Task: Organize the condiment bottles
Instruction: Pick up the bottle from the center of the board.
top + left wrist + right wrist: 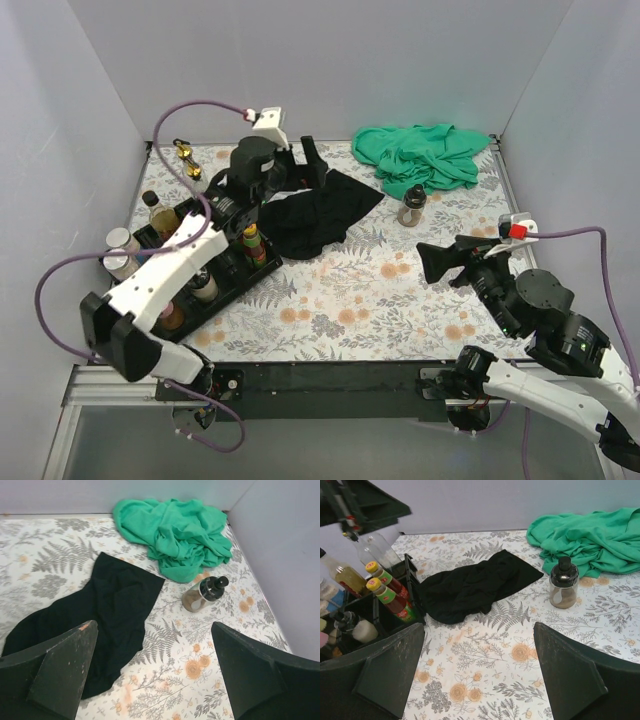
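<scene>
Most of the sorting looks done. The black compartmented plastic tray (232, 288) lies below and behind the left gripper (298, 160), and well off to the left of the right gripper (479, 630). It already holds a crowd of bottles. Among them are two red sauce bottles with yellow caps and green neck bands (390, 592), an amber-filled clear bottle with a black cap (158, 212) and a pair of short pale-lidded shakers (120, 250).

One piece is plainly left out: a small clear glass jar with a black cap and brown powder inside (563, 583). It stands upright on the floral tabletop (380, 300), ahead of the right gripper and a little to its right, just beside the crumpled green cloth (590, 540). From the left gripper it also sits ahead and to the right, beyond the spread black cloth (110, 605).

Two slim clear bottles with gold spouts (186, 158) stand to the left of the left gripper, by the tray's far end. Whether they are inside a compartment or just outside it I cannot tell.

Both grippers have their fingers spread wide and carry nothing. The left hangs over the black cloth and the right hovers low over bare tabletop, facing the jar.

My judgement is that the jar is the main remaining item. The right arm seems better placed to take it and carry it leftward to a free compartment, though it would have to pass over the black cloth.
</scene>
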You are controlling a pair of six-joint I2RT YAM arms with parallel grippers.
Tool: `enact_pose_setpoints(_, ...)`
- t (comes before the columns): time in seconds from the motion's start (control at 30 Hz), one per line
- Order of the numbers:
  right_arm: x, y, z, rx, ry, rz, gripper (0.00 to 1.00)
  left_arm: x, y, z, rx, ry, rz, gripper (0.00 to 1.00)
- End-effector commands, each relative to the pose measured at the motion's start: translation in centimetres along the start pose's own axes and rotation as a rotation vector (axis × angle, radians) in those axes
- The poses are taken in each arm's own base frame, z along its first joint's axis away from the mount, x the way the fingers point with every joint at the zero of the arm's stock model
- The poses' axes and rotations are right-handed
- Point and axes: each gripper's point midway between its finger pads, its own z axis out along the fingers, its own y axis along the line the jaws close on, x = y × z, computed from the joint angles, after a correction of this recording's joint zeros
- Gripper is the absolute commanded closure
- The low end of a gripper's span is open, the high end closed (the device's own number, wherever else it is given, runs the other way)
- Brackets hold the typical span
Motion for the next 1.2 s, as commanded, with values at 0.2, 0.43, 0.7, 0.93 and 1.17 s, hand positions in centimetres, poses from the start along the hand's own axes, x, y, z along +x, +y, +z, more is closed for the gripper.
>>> enact_pose_setpoints(0.2,-2.3,-0.3,-1.8,-0.038,-0.07,0.035,0.01,4.5,-6.9,10.7,0.16,0.107,0.11,0.02)
enact_pose_setpoints(0.43,-2.6,0.3,-2.1,-0.078,-0.069,0.042,0.01,10.6,-11.9,15.8,0.224,0.144,0.223,0.02)
enact_pose_setpoints(0.7,-3.2,0.7,-2.5,-0.107,-0.084,0.053,0.01,16.2,-14.8,19.5,0.287,0.133,0.257,0.02)
enact_pose_setpoints(0.93,-4.1,0.2,-3.0,-0.1,-0.112,0.044,0.01,18.6,-16.0,22.3,0.337,0.06,0.27,0.05)
enact_pose_setpoints(1.17,-4.5,-0.7,-3.3,-0.065,-0.135,0.028,0.01,20.9,-16.0,24.4,0.34,0.041,0.287,0.07)
